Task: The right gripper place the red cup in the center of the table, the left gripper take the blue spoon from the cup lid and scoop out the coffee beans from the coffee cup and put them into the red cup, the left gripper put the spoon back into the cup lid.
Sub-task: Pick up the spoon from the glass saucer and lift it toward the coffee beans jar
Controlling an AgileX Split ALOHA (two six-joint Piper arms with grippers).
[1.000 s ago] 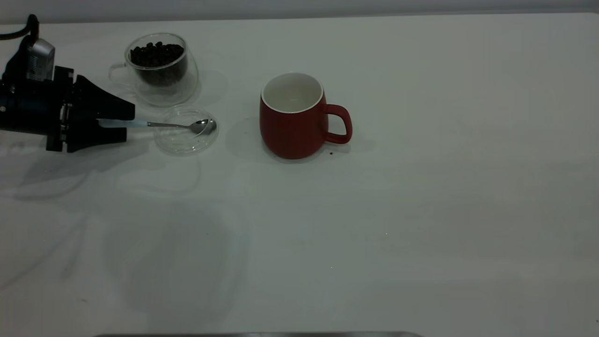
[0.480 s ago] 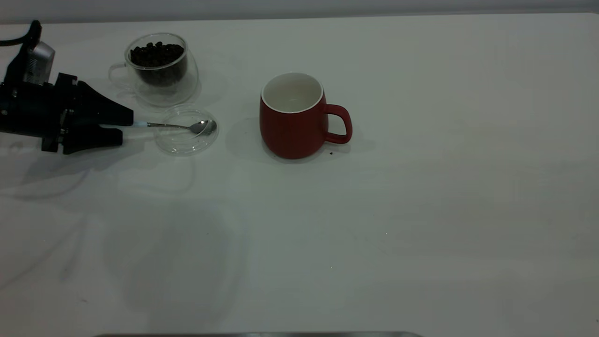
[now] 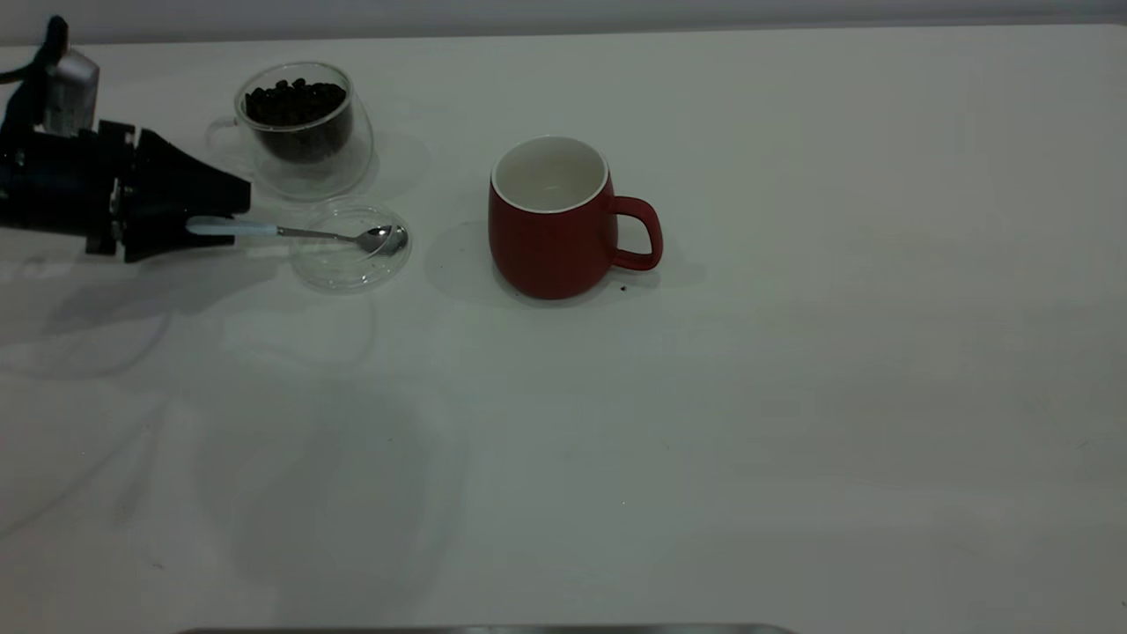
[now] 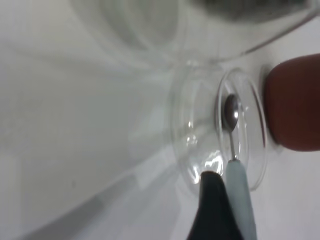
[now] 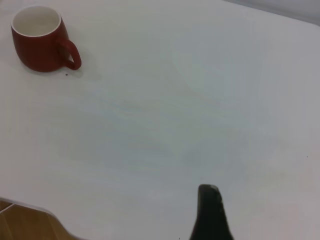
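Note:
My left gripper (image 3: 234, 228) is low over the table (image 3: 792, 370) at the far left, open around the pale-blue handle of the blue spoon (image 3: 264, 231). The spoon's metal bowl still lies in the clear cup lid (image 3: 339, 264). In the left wrist view one black finger (image 4: 212, 205) lies against the spoon handle (image 4: 239, 187), with the lid (image 4: 195, 125) beyond. The glass coffee cup (image 3: 348, 158) with coffee beans (image 3: 295, 101) stands just behind the lid. The red cup (image 3: 550, 238) stands upright and empty near mid-table, handle to the right. My right gripper (image 5: 210, 212) is off to the side, far from the red cup (image 5: 40, 47).
A tiny dark speck (image 3: 623, 287) lies on the table beside the red cup's handle. The table's near edge shows in the right wrist view (image 5: 30, 207). Bare tabletop stretches right of and in front of the red cup.
My left gripper's fingers have stayed open around the spoon handle, and the gripper has shifted slightly toward the back. The spoon's bowl has stayed in the lid. The cups have not moved.

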